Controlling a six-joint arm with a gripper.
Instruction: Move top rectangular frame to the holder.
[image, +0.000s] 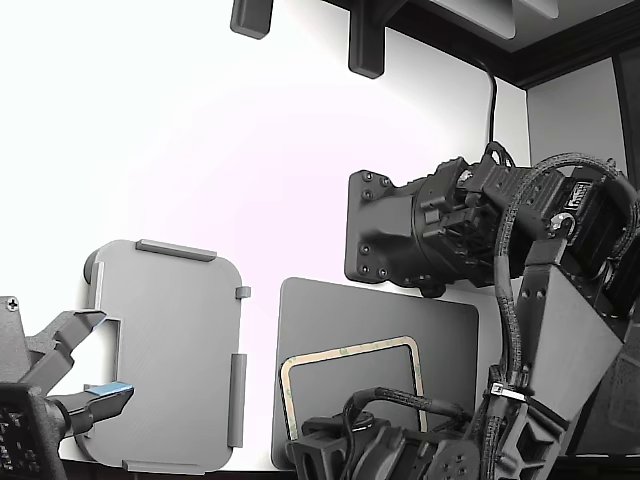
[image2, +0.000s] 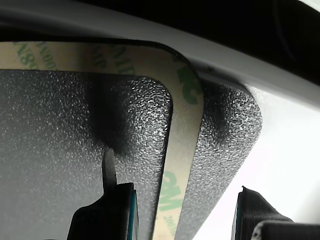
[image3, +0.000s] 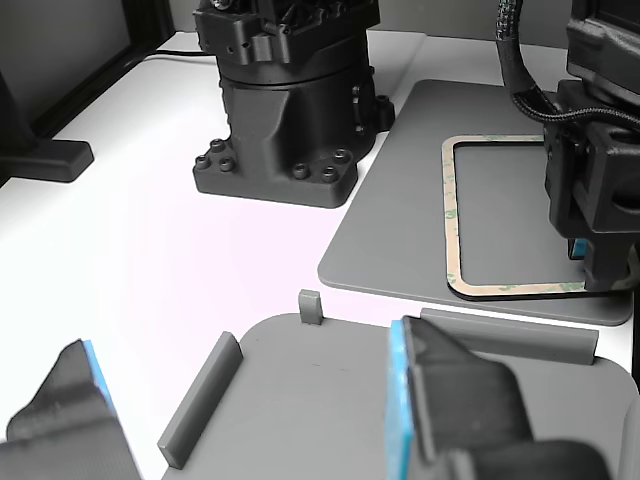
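Observation:
The top rectangular frame (image: 345, 351), a thin tan border with greenish print, lies flat on a dark grey mat (image: 330, 310). It also shows in the other view (image3: 452, 200) and close up in the wrist view (image2: 187, 125). My gripper (image2: 182, 217) is open and down over one rounded corner of the frame. One finger (image2: 107, 210) stands inside the border, the other (image2: 260, 215) outside the mat's corner. It shows at the frame's corner in the other view (image3: 600, 265). The holder (image: 170, 350), a light grey plate with raised tabs, lies at the exterior view's left and holds nothing.
A second arm's open gripper (image: 85, 365) with blue pads hovers over the holder's edge; its fingers (image3: 440, 400) fill the other view's foreground above the holder (image3: 330, 400). A black arm base (image3: 290, 100) stands behind the mat (image3: 400, 200). Cables hang beside my arm.

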